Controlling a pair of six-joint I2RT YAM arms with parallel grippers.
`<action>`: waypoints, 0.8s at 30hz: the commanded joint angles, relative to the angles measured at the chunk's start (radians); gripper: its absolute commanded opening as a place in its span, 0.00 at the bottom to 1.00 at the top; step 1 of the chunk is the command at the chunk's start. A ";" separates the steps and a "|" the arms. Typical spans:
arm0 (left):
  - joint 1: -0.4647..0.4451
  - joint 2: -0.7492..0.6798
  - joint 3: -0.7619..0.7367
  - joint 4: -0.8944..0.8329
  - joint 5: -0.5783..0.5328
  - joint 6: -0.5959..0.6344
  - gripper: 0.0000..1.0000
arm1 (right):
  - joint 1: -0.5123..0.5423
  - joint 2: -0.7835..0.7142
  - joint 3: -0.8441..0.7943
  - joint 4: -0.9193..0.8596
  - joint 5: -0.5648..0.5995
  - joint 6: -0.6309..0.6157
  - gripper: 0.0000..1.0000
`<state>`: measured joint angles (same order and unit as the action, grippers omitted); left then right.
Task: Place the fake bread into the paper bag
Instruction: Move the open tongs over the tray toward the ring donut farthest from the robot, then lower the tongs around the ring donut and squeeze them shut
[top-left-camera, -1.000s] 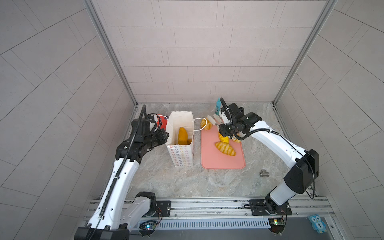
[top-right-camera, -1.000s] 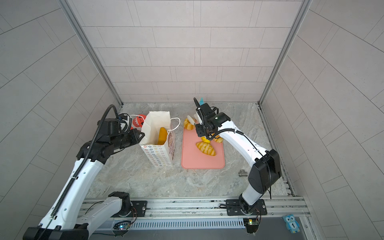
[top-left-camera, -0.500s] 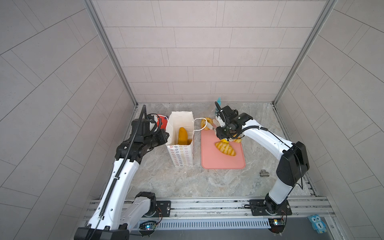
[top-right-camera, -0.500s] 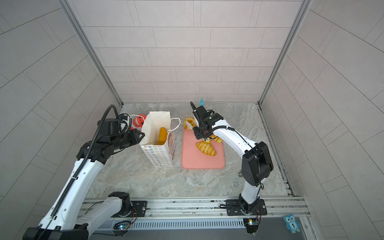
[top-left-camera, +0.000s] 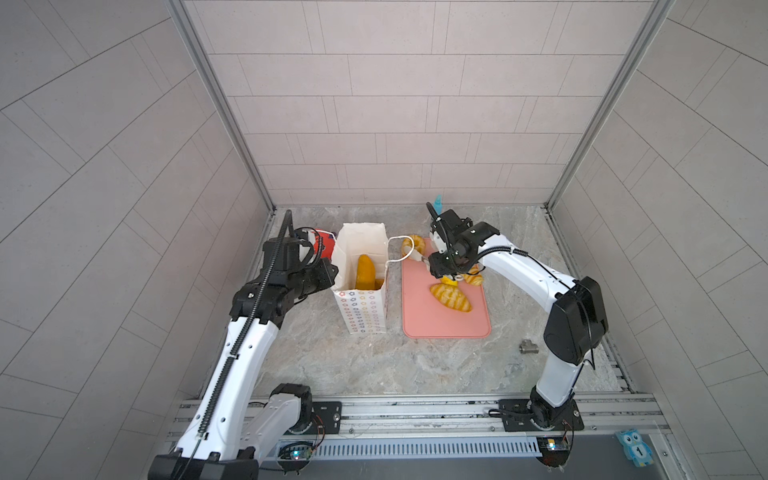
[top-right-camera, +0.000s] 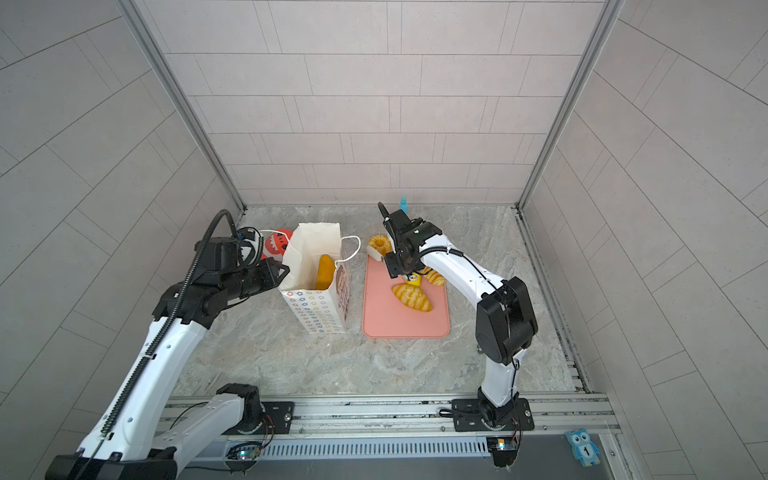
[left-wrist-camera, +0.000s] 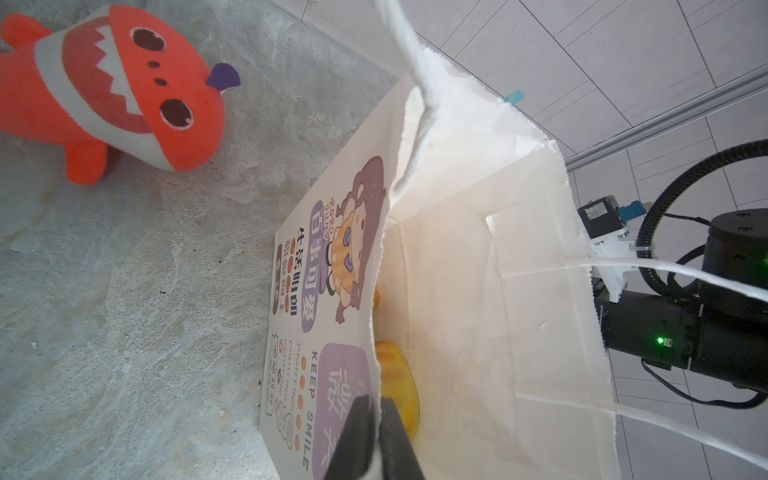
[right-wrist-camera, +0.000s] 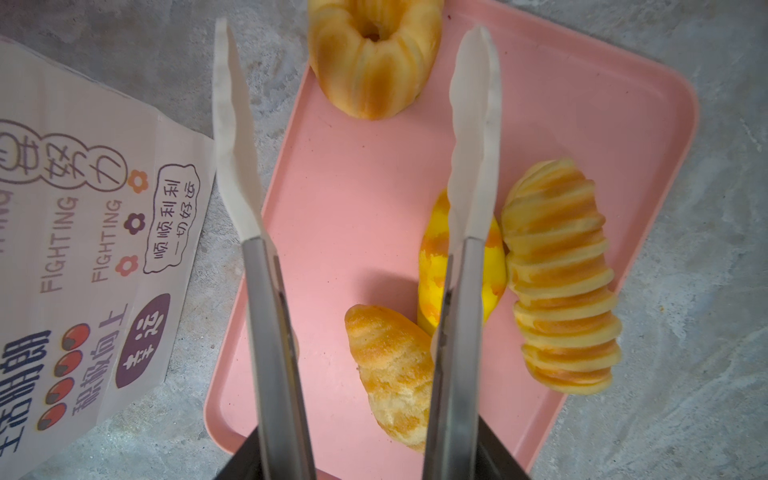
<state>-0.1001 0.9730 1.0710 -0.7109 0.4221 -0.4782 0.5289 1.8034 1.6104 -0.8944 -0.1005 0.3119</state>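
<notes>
The white paper bag (top-left-camera: 361, 307) stands upright left of the pink tray, with a golden loaf (top-left-camera: 365, 272) inside it. My left gripper (left-wrist-camera: 376, 419) is shut on the bag's rim, in both top views at its left edge (top-right-camera: 284, 270). On the tray lie an oval striped loaf (right-wrist-camera: 390, 365), a small yellow bun (right-wrist-camera: 436, 266) and a ridged roll (right-wrist-camera: 561, 282). A fluted ring (right-wrist-camera: 374, 58) sits half off the tray's far corner. My right gripper (right-wrist-camera: 352, 27) hangs open over the tray near the ring, nothing between its long white-tipped fingers (right-wrist-camera: 230, 124).
The pink tray (top-left-camera: 440, 320) lies flat right of the bag. A red-orange shark toy (left-wrist-camera: 116, 87) rests behind the bag on the left. A small blue object (top-left-camera: 437, 203) stands at the back wall, and a metal fitting (top-left-camera: 528, 346) lies front right.
My right arm has folded in, its elbow swinging forward, and the gripper has edged left toward the tray's far corner with its fingers spreading. The left arm and bag have not moved.
</notes>
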 joint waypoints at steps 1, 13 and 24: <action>0.005 -0.014 0.002 -0.010 -0.008 0.015 0.12 | -0.005 0.024 0.032 -0.013 0.008 -0.003 0.59; 0.004 -0.008 0.009 -0.008 -0.008 0.016 0.12 | -0.026 0.091 0.087 -0.015 -0.006 0.000 0.63; 0.004 0.002 0.011 -0.006 -0.009 0.018 0.11 | -0.026 0.157 0.153 -0.024 -0.022 -0.002 0.64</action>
<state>-0.1001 0.9741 1.0710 -0.7113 0.4217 -0.4744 0.5030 1.9457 1.7271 -0.9035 -0.1249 0.3115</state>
